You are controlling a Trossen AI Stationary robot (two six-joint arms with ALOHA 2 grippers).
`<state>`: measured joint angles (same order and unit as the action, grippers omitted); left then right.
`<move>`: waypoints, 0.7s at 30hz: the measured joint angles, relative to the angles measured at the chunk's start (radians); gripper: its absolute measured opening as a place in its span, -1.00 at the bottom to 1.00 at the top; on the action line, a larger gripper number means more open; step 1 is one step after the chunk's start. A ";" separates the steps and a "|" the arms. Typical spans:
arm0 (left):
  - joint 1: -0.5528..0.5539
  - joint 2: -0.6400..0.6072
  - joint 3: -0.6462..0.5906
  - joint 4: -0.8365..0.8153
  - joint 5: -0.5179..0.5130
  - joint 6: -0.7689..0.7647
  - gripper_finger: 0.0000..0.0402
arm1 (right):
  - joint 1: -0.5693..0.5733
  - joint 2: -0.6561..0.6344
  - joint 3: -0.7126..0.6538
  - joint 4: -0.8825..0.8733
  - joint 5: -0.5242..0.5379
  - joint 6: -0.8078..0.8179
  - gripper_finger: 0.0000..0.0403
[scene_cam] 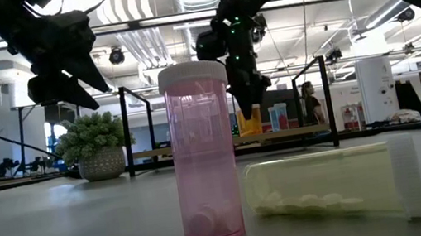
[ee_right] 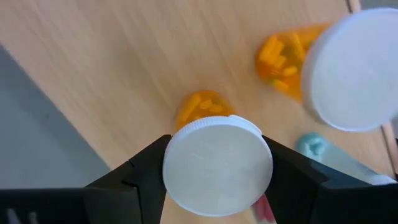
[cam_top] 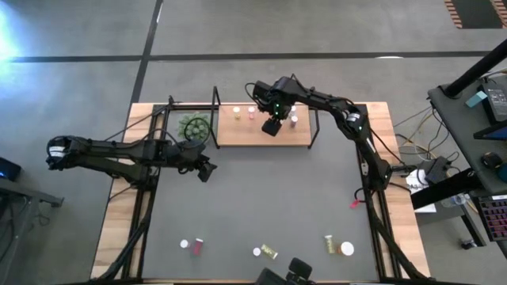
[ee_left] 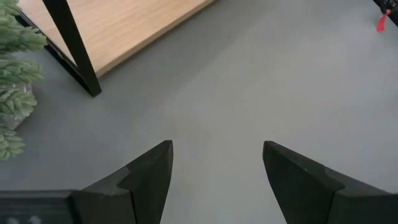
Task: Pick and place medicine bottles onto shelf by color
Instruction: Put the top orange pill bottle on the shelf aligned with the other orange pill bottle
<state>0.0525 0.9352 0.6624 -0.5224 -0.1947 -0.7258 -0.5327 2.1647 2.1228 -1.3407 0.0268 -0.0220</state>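
Right now the right gripper (ee_right: 214, 171) hangs over the shelf (cam_top: 238, 133) at the desk's twelve o'clock edge, jaws clamped on the white cap of an orange medicine bottle (ee_right: 200, 107) (another orange one stands just beside it). The left gripper (ee_left: 214, 180) hovers at nine o'clock, jaws apart, near the plant (cam_top: 194, 127).

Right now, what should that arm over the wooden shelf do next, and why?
Probably lower and release: the right gripper grips a white-capped orange medicine bottle just above the light-brown wooden shelf board, beside another orange bottle standing there.
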 joint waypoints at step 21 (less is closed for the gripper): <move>0.000 0.007 -0.001 0.022 0.000 0.000 0.16 | 0.002 0.000 0.000 0.050 -0.001 -0.009 0.04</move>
<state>0.0525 0.9421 0.6613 -0.5002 -0.1944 -0.7258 -0.5308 2.1643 2.1223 -1.2903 0.0257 -0.0307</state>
